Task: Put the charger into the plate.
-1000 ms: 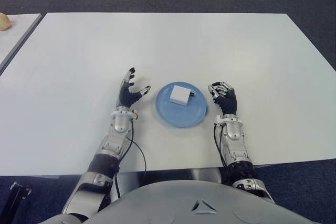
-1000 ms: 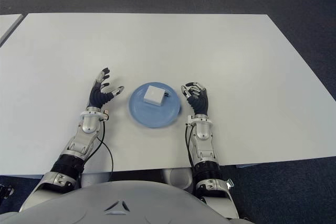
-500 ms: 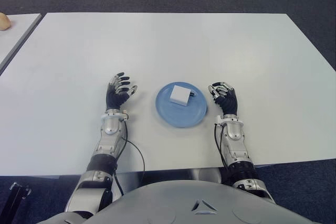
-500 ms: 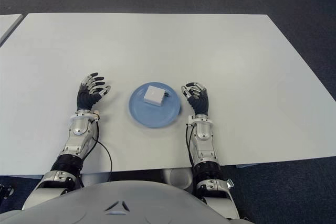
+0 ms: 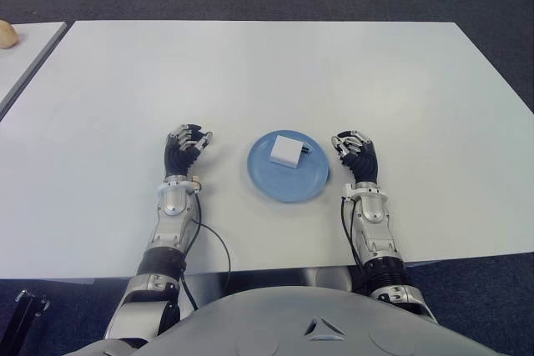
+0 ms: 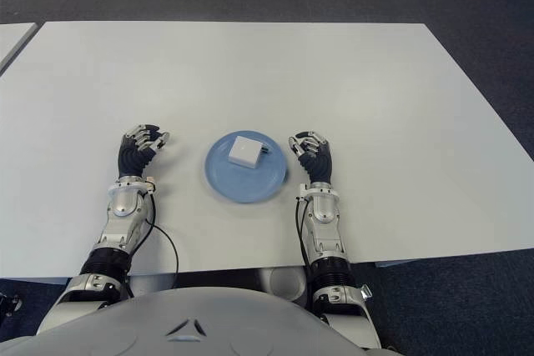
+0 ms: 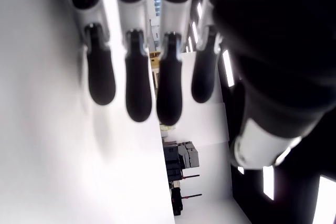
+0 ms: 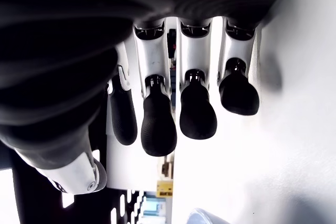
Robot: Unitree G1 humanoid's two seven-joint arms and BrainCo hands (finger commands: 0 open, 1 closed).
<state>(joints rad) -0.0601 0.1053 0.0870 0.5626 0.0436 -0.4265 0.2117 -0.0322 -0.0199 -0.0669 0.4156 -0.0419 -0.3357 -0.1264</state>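
Left eye view: charger [image 5: 287,152] prongs face right hand [image 5: 356,156].

one charger [image 5: 288,152], one plate [image 5: 288,185], two tables [image 5: 267,72], two hands counted: left hand [image 5: 183,150], right hand [image 5: 356,155]

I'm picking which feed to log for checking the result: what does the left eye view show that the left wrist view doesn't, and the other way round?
Only the left eye view shows the white charger lying in the blue plate, the right hand to the plate's right, and a tan object at the far left edge. Only the left wrist view shows the left hand's fingers from close by, curled and holding nothing, with a room behind. Both show the left hand and the white table.
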